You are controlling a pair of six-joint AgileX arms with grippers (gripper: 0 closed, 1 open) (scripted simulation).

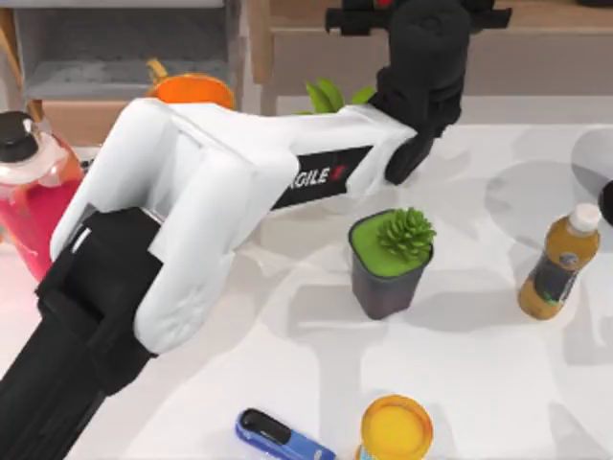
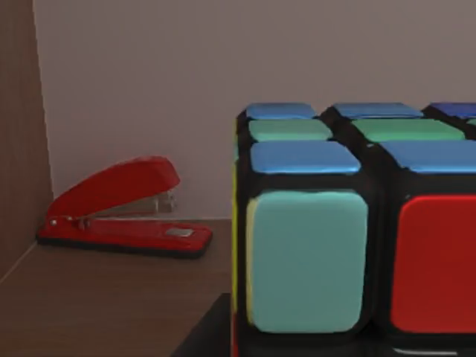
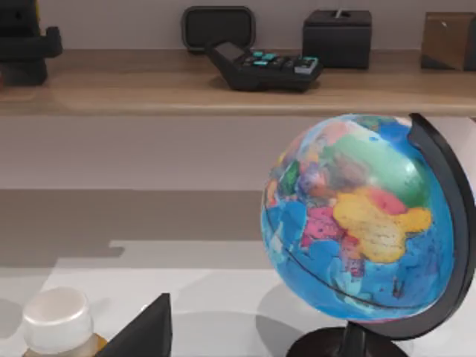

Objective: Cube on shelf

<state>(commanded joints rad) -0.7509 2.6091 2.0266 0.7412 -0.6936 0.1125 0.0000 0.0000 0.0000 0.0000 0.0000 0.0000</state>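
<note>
- Reaching over the table to the back, the left gripper (image 1: 421,19) is at the shelf (image 2: 97,297). The task looks to be in its placing step.
- The cube (image 2: 357,230) sits close in front of the left wrist camera, above the light-brown shelf board. Its tiles show blue, green, pale teal and red on a black grid.
- The cube's underside is cut off, so I cannot tell if it rests on the board or hangs just above it.
- I cannot tell whether the left jaws clamp the cube or have let go.
- The next move, as I judge it, is to settle the cube flat on the board, release it, and draw the arm back. The red stapler (image 2: 119,212) in the shelf's corner is near but apart from the cube.
- The right gripper is parked at the table's right, facing a globe (image 3: 357,223). I cannot tell its jaw state.
- Counted:
  - one cube
  - one stapler, the red one, and a blue utility knife on the table
  - one potted succulent (image 1: 391,259)
  - one globe
</note>
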